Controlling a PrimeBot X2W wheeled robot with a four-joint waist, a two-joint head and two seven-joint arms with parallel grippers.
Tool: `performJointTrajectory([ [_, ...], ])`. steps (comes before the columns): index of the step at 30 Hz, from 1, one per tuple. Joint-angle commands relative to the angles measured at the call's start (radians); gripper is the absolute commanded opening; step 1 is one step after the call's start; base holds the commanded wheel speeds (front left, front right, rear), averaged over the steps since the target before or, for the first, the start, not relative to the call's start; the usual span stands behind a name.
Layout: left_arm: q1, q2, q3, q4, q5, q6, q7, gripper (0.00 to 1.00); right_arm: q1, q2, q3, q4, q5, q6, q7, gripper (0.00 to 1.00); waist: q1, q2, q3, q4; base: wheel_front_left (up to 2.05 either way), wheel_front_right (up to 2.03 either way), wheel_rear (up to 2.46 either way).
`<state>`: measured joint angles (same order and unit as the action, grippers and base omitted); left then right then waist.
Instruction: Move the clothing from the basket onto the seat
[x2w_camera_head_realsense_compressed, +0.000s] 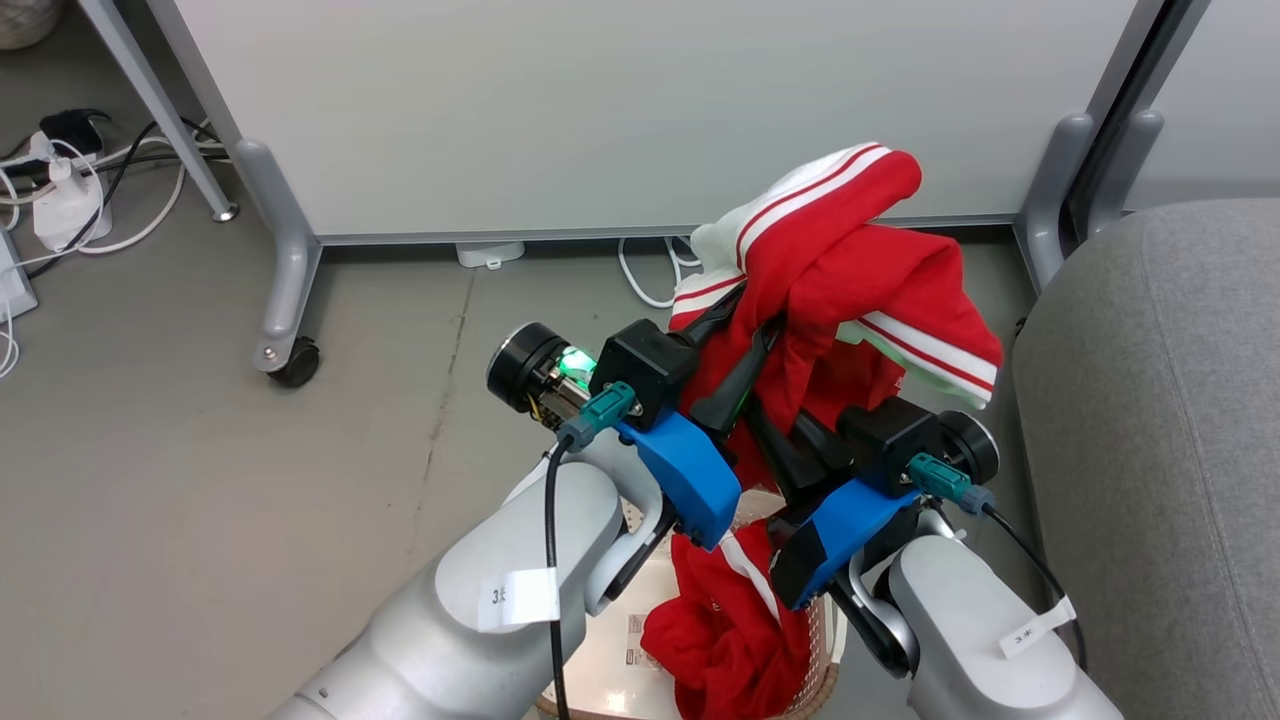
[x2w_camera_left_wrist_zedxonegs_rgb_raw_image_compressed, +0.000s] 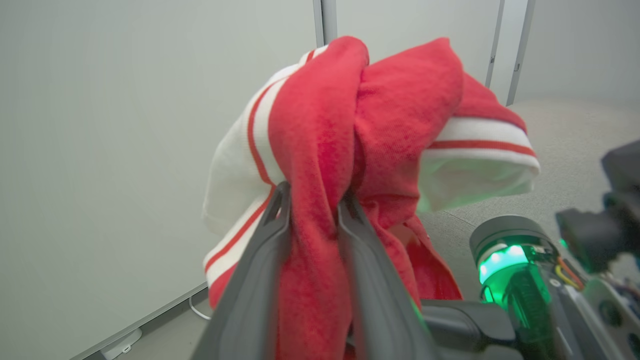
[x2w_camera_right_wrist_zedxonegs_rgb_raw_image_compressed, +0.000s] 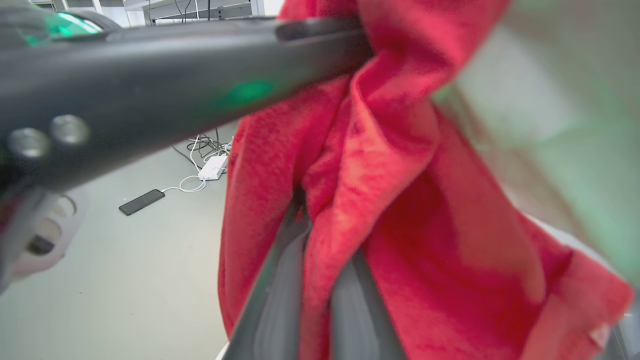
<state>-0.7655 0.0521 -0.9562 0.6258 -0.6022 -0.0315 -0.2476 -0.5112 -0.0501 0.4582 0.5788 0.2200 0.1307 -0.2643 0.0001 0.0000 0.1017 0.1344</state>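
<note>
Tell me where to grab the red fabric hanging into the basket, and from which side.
Likely the bunched folds low in the red fabric, coming down from above: it hangs as a narrow drape and the basket wall closes off its sides. The left gripper and right gripper are both shut on the raised clothing, so one must release first.

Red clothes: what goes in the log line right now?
left gripper: shut on clothing | right gripper: shut on clothing | clothing: raised over basket | seat: not yet reached
</note>
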Motion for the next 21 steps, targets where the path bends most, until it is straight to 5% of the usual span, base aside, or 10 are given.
performJointTrajectory([
  [1,-0.014,-0.001,-0.004,0.004,-0.005,0.005,-0.004,0.00,0.004,0.000,0.002,-0.004,0.000,0.000,0.000,0.00,-0.0001,0.0000,-0.001,-0.001,0.00,0.00,0.00],
  [9,-0.018,-0.002,-0.013,0.015,-0.011,0.005,-0.011,0.00,0.012,0.000,0.003,-0.014,0.002,0.000,0.000,0.00,-0.0001,0.0000,-0.003,-0.005,0.00,0.00,0.00],
  [10,-0.019,-0.002,-0.008,0.016,-0.012,0.011,-0.012,0.25,0.012,0.000,0.004,-0.015,0.003,0.000,0.000,0.00,-0.0001,0.0000,-0.003,-0.005,0.00,0.00,0.00],
  [12,-0.020,-0.002,-0.009,0.018,-0.013,0.013,-0.013,1.00,0.013,0.000,0.004,-0.017,0.006,0.000,0.000,0.00,-0.0001,0.0000,-0.003,-0.006,0.00,0.00,0.00],
  [21,-0.019,-0.002,-0.012,0.020,-0.015,0.022,-0.017,1.00,0.026,0.000,-0.002,-0.022,0.004,0.000,0.000,0.00,-0.0001,0.0000,-0.008,-0.012,0.00,0.00,0.00],
])
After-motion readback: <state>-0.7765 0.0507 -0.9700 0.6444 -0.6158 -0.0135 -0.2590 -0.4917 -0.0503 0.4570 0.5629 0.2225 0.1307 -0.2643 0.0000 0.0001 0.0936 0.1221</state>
